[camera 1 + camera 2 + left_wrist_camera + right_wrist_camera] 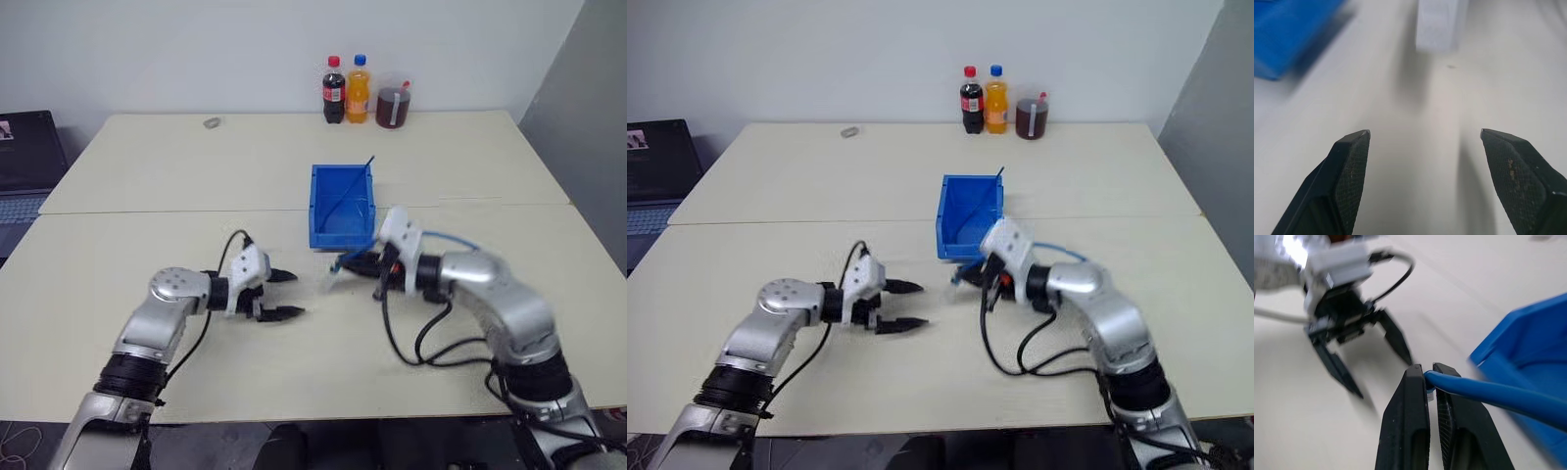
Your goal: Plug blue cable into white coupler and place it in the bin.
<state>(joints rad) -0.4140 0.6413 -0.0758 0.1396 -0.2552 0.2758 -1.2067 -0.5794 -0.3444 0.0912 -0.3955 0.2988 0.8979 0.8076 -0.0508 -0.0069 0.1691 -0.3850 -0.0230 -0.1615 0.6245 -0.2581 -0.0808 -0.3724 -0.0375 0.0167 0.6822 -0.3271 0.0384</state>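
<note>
My right gripper (1428,374) pinches the thin light-blue cable (1498,396), seemingly above the worktop, beside the rectangular bright-blue plastic bin (343,211); my left gripper (286,295) gapes empty.

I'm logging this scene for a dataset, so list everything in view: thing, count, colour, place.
table: one, cream, fills the scene.
bin: one, bright blue, table centre.
another blue cable: one, leaning inside the bin.
blue cable: one, light blue, pinched by the right gripper beside the bin.
white coupler: one, white, ahead of the left gripper.
bottles: two, one dark cola, one orange, far edge.
jar: one, dark red, beside the bottles.
small grey object: one, far edge.
laptop: one, dark, left of the table.
left gripper: black fingers, open.
right gripper: black fingers, shut on the cable.
</note>
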